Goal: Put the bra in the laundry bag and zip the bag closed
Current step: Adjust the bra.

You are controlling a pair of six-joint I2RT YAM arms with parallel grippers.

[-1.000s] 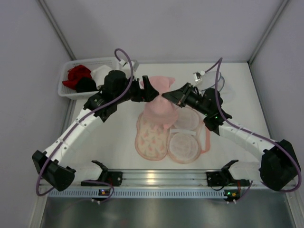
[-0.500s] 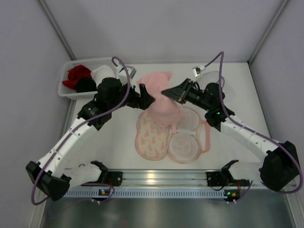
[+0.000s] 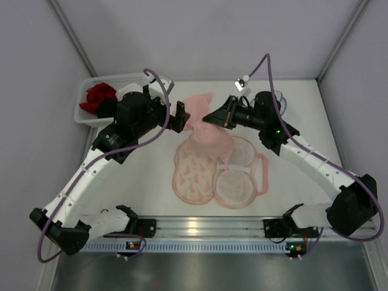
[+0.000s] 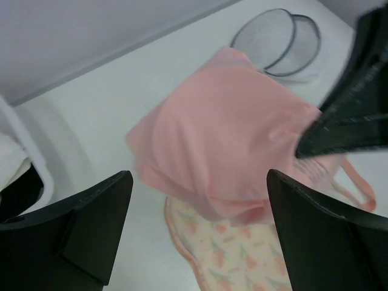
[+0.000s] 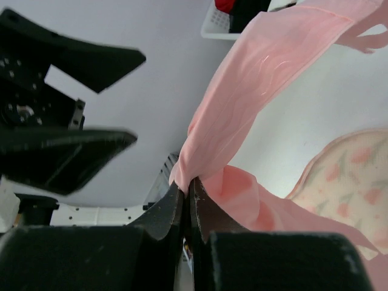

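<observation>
The pale pink bra [image 3: 203, 121] hangs above the table's middle, and my right gripper [image 3: 210, 119] is shut on a bunched fold of it [image 5: 267, 66]. Its lower part hangs in the air above the back edge of the laundry bag [image 3: 194, 173]. That bag lies unzipped and spread flat, floral lining and white mesh cups facing up. Just left of the bra, my left gripper [image 3: 180, 115] is open and apart from the cloth. The left wrist view has the bra [image 4: 224, 139] and the floral bag [image 4: 242, 260] ahead, between my wide left gripper [image 4: 197, 179].
A white basket [image 3: 79, 115] at the back left holds red [image 3: 99, 94], black and white garments. A second round mesh bag with a grey rim [image 3: 282, 103] lies at the back right behind the right arm. A metal rail [image 3: 194, 227] runs along the near edge.
My left gripper has opened slightly wider and pulled back to the left. The right gripper has stayed nearly in place, still holding the bra.
</observation>
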